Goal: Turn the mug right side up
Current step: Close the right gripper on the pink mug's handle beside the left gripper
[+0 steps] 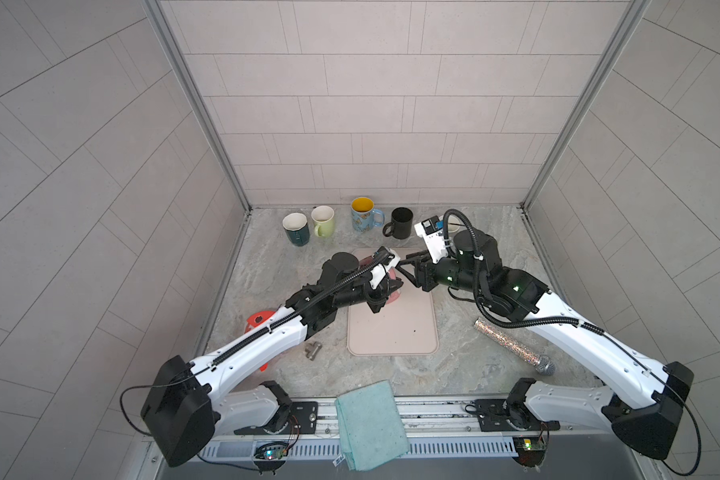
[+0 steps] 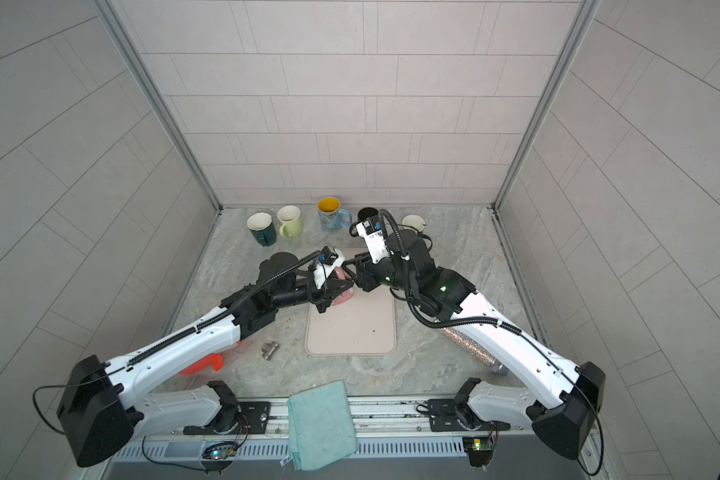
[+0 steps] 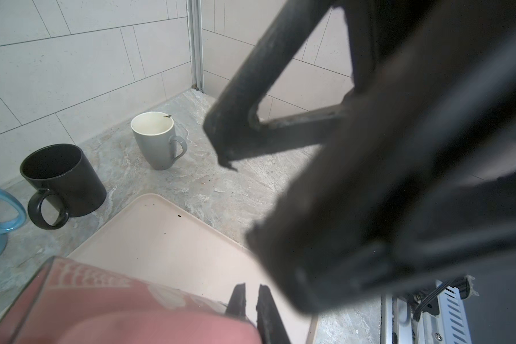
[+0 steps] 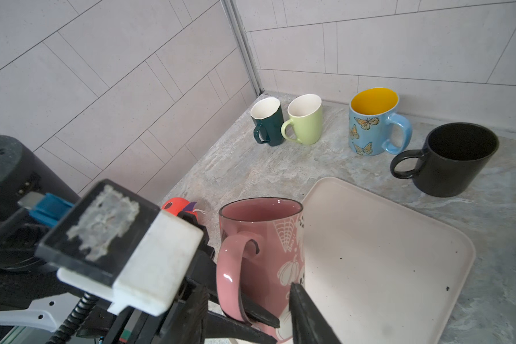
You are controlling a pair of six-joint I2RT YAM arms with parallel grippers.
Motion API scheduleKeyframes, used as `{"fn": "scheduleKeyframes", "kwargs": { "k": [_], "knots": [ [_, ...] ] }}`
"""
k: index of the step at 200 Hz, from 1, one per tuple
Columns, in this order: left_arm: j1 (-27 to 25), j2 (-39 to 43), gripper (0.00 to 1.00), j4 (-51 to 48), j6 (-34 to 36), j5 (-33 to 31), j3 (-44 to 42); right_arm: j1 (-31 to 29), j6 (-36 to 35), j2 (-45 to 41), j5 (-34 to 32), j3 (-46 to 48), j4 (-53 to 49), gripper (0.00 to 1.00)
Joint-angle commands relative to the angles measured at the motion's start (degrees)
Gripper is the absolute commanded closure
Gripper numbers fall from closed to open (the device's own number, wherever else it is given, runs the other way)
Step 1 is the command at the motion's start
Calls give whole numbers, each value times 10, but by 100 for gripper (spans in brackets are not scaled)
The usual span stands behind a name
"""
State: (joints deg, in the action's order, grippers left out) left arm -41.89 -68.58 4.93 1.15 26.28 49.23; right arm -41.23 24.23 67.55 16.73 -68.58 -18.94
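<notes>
The pink mug [image 4: 262, 238] is tipped over on its side at the edge of the tray [image 4: 399, 238]. In both top views it is mostly hiding under the left gripper [image 3: 251, 286] and its camera, so only a bit of pink is peeking out. The right wrist view is cutting off the mug's bottom. Only pink wall is showing inside it, with nothing in it as far as I can see. The left gripper is pinching the mug's handle, its jaws pressed close together. The right gripper [image 1: 403, 262] is holding its jaws spread wide just beside the mug. One finger is sitting right by the mug's side, and I cannot tell if it is touching. The tray is carrying a few dark crumbs. Five more mugs are standing open side up near the back wall and looking empty: a dark green mug [image 4: 267, 122], a light green mug [image 4: 306, 123], a blue butterfly mug [image 4: 370, 125], a black mug [image 4: 456, 160] and a grey mug [image 3: 155, 143]. An orange thing [image 1: 260, 320] is hiding half under the left arm [image 1: 258, 345]. A sparkly microphone [image 1: 512, 345], a small metal piece [image 1: 312, 351] and a blue-green cloth [image 1: 371, 424] are lying nearer the front.
</notes>
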Motion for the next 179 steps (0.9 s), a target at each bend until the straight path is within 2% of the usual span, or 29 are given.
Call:
{"fn": "scheduleKeyframes", "kwargs": {
  "k": [1, 73, 179],
  "knots": [
    [-7, 12, 100, 112, 22, -1, 9, -9, 11, 2, 7, 8, 23, 50],
    [-24, 9, 100, 139, 9, 6, 13, -23, 23, 21, 12, 16, 50, 48],
    [-60, 38, 100, 141, 17, 10, 24, -23, 46, 45, -28, 36, 63, 49]
  ]
}}
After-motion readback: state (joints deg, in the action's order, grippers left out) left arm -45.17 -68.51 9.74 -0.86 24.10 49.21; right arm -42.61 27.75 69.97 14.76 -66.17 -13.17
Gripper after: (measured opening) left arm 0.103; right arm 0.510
